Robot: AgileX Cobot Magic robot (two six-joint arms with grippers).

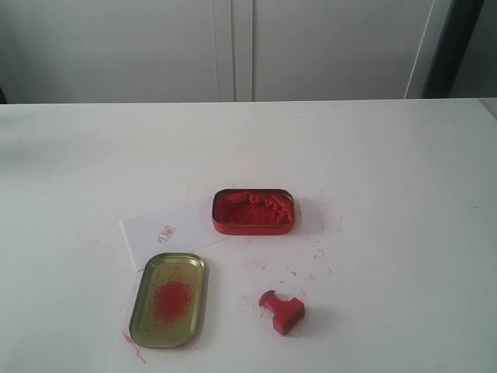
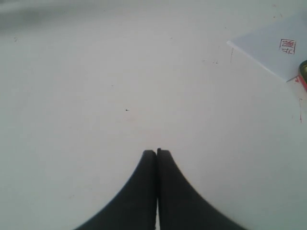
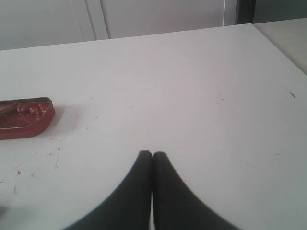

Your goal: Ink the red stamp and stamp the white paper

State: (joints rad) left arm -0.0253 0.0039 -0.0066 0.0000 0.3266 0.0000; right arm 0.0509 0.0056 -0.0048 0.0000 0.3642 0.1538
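White tabletop carries an open red tin; white paper at its eight o'clock, touching it; gold lid at seven; red stamp at five; red smears around.

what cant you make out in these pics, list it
- Red mark on the white paper: too small to read in the exterior or left wrist view.
- White paper's edges: partly covered by the red tin and gold lid, exterior view; cut by the frame, left wrist view.
- Red stamp: lying on its side, too small to tell whether its face is inked.
- Red tin: cut by the frame edge, right wrist view.
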